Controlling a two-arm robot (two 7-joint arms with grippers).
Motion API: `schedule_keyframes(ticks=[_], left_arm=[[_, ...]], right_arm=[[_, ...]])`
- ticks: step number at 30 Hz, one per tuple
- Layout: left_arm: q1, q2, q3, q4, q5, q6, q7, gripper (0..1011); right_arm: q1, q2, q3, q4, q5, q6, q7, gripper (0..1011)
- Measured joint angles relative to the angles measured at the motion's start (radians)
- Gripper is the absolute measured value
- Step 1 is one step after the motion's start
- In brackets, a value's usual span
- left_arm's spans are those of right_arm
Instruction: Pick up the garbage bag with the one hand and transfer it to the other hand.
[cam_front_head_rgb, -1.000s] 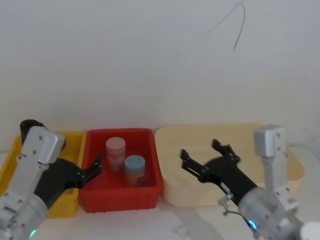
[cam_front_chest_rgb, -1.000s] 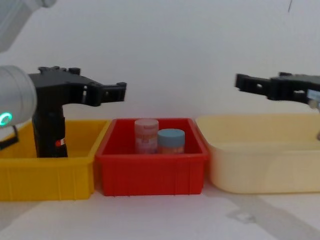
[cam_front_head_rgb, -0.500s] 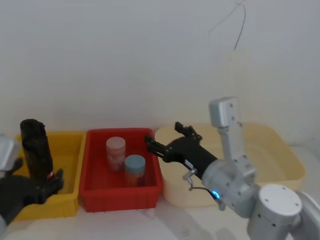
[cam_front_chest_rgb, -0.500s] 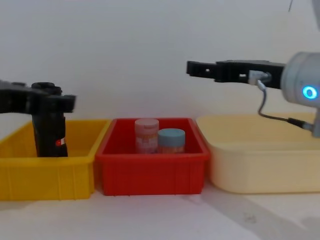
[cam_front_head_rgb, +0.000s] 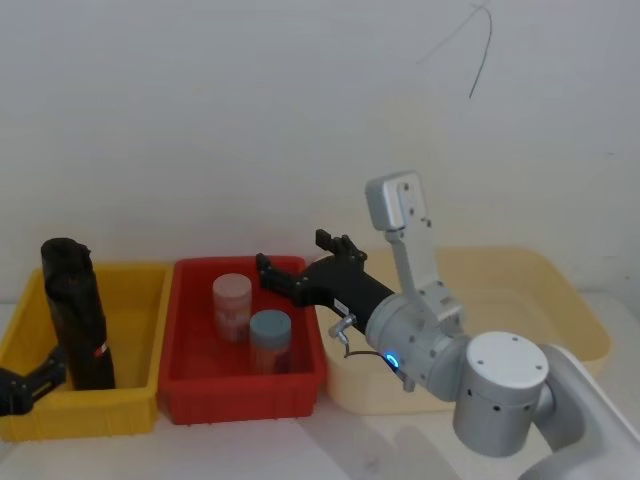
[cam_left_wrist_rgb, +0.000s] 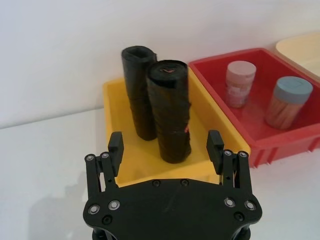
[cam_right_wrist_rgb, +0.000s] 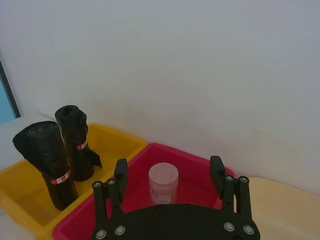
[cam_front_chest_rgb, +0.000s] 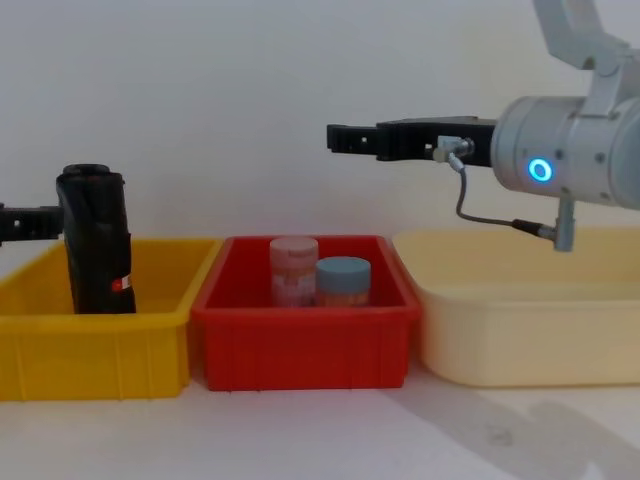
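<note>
The garbage bag (cam_left_wrist_rgb: 170, 112), a tall smooth black roll with a small red-and-white sticker, stands upright in the yellow bin (cam_left_wrist_rgb: 220, 135). It also shows in the head view (cam_front_head_rgb: 78, 312), the chest view (cam_front_chest_rgb: 96, 240) and the right wrist view (cam_right_wrist_rgb: 46, 160). My left gripper (cam_left_wrist_rgb: 165, 137) is open and faces the roll from the bin's near left side, apart from it; its fingers reach in low at the left edge (cam_front_head_rgb: 28, 386) (cam_front_chest_rgb: 25, 222). My right gripper (cam_front_head_rgb: 292, 256) (cam_front_chest_rgb: 336, 137) (cam_right_wrist_rgb: 168, 164) hovers open and empty above the red bin (cam_front_head_rgb: 300, 380).
A second, lumpier black roll (cam_left_wrist_rgb: 137, 95) (cam_right_wrist_rgb: 75, 142) stands behind the first in the yellow bin. The red bin holds a pink jar (cam_front_head_rgb: 231, 305) and a blue-lidded jar (cam_front_head_rgb: 269, 340). A cream tub (cam_front_head_rgb: 570, 320) sits at the right, and a white wall runs close behind.
My left arm has pulled back to the left, off the yellow bin. My right arm has swung left from over the cream tub to above the red bin.
</note>
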Motion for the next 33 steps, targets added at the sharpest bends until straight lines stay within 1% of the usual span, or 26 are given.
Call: schedule_keyframes(ticks=[5,10,14,17,24,33], left_arm=[[-0.024,-0.003,-0.009,0.044,-0.007,-0.024,-0.025,1002],[-0.053,-0.006,-0.007,0.088,-0.007,-0.042,-0.048,1001],[-0.085,-0.011,0.002,0.134,-0.005,-0.057,-0.068,1001],[-0.101,-0.014,0.007,0.155,-0.004,-0.064,-0.078,1001],[-0.165,-0.03,0.029,0.237,-0.001,-0.085,-0.118,1001],[-0.244,-0.055,0.058,0.333,-0.001,-0.1,-0.168,1001]], right_arm=[[0.026,-0.014,-0.01,0.038,-0.014,-0.001,0.002,1000],[0.043,-0.022,-0.014,0.067,-0.025,-0.002,0.004,1000],[0.055,-0.028,-0.015,0.089,-0.032,-0.001,0.005,1000],[0.06,-0.029,-0.014,0.098,-0.035,0.0,0.006,1000],[0.074,-0.033,-0.012,0.124,-0.043,0.008,0.01,1000],[0.08,-0.032,-0.01,0.137,-0.051,0.021,0.021,1000]])
